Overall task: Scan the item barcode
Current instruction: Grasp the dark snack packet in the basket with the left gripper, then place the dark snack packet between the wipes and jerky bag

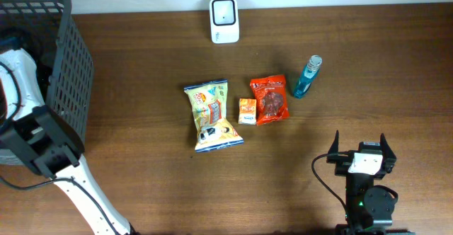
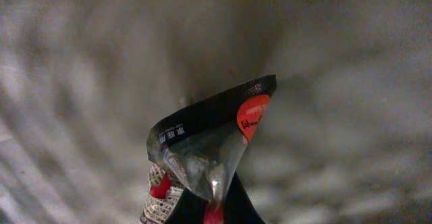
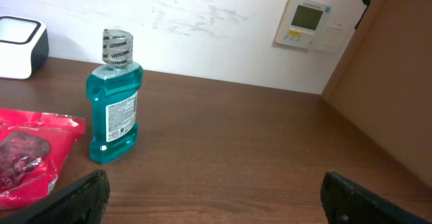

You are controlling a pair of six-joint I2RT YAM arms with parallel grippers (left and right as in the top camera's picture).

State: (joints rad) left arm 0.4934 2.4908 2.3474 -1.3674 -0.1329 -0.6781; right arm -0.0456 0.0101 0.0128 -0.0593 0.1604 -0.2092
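Black packet (image 2: 209, 146) with a round red label, pinched at its lower end in the clamped-shut left hand (image 2: 214, 210), visible from the left wrist only. Overhead, hidden inside the basket (image 1: 71, 72) at 10 o'clock, left arm bent over its rim. Right hand (image 1: 359, 141) at 5 o'clock, spread wide and holding nothing, well above the surface (image 1: 141, 185), pointing toward 12 o'clock.
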